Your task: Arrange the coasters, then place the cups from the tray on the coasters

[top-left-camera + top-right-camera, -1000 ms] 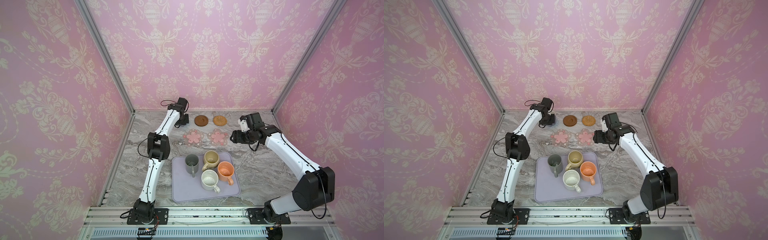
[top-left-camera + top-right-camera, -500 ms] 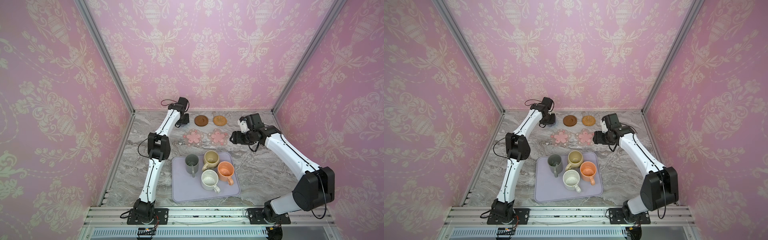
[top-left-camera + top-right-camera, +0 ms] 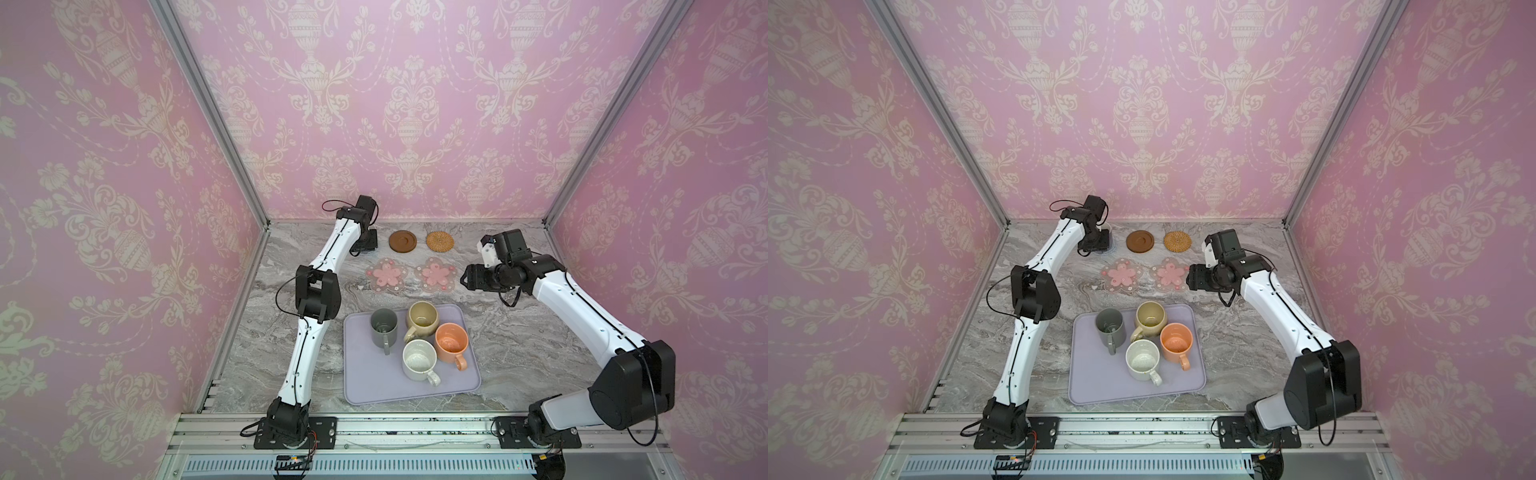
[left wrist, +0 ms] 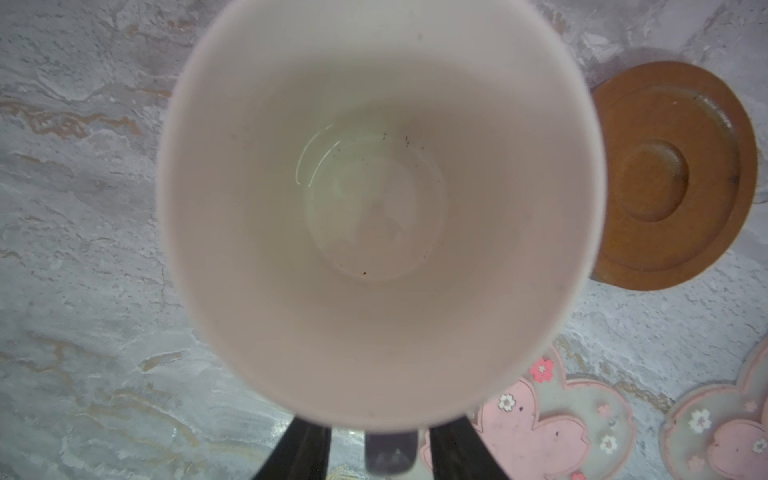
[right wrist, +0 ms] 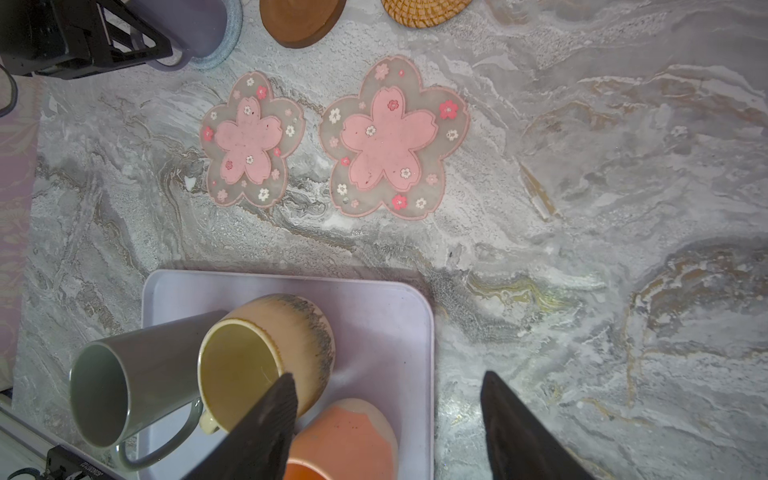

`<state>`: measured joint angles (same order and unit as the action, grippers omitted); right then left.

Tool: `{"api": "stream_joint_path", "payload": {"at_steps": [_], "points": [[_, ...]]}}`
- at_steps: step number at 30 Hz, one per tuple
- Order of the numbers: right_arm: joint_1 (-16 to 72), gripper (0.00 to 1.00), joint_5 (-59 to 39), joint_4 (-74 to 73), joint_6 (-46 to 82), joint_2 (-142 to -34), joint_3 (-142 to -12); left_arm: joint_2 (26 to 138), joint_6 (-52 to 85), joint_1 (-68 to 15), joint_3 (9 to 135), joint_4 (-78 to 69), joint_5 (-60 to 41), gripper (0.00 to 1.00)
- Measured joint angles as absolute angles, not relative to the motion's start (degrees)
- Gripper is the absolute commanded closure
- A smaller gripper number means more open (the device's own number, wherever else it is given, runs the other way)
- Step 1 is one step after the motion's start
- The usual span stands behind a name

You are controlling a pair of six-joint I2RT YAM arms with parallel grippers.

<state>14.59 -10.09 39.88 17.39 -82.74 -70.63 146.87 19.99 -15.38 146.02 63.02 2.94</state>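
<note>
Four cups are left on the tray [image 3: 370,382] by the tabletop's [image 3: 519,332] near edge: a dark grey cup [image 3: 383,326], a beige cup [image 3: 422,318], an orange cup [image 3: 451,340] and a white speckled cup [image 3: 419,359]. The lavender cup [image 4: 374,208] stands on the blue crocheted coaster [image 5: 230,41] in the far left corner, and there lies the change. My left gripper [image 4: 384,440], far tighter a second ago, has eased off, so its fingers [image 4: 307,453] flank the handle with slivers of marble between (parted, not wide). I judge that cup delivered. My right gripper [image 5: 388,376] has not budged, wide open and empty near the tray's far right corner. Along the far edge the brown disc [image 3: 402,241] and rattan coaster [image 3: 439,241] lie bare, with a pink flower coaster [image 3: 386,275] and a second pink flower coaster [image 3: 436,274] just nearer. Four placements remain.
</note>
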Motion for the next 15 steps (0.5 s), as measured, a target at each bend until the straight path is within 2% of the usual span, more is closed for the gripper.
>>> {"api": "stream_joint_path", "payload": {"at_steps": [7, 15], "points": [[14.59, 0.29, -10.24, 39.81, 18.04, -80.58, -68.82, 138.65, 19.97, -16.38, 140.31, 62.5, 3.81, 0.57], [14.59, 0.29, -10.59, 39.86, 18.26, -76.66, -66.0, 128.07, 19.14, -17.08, 127.44, 58.74, 5.41, 0.57]]}}
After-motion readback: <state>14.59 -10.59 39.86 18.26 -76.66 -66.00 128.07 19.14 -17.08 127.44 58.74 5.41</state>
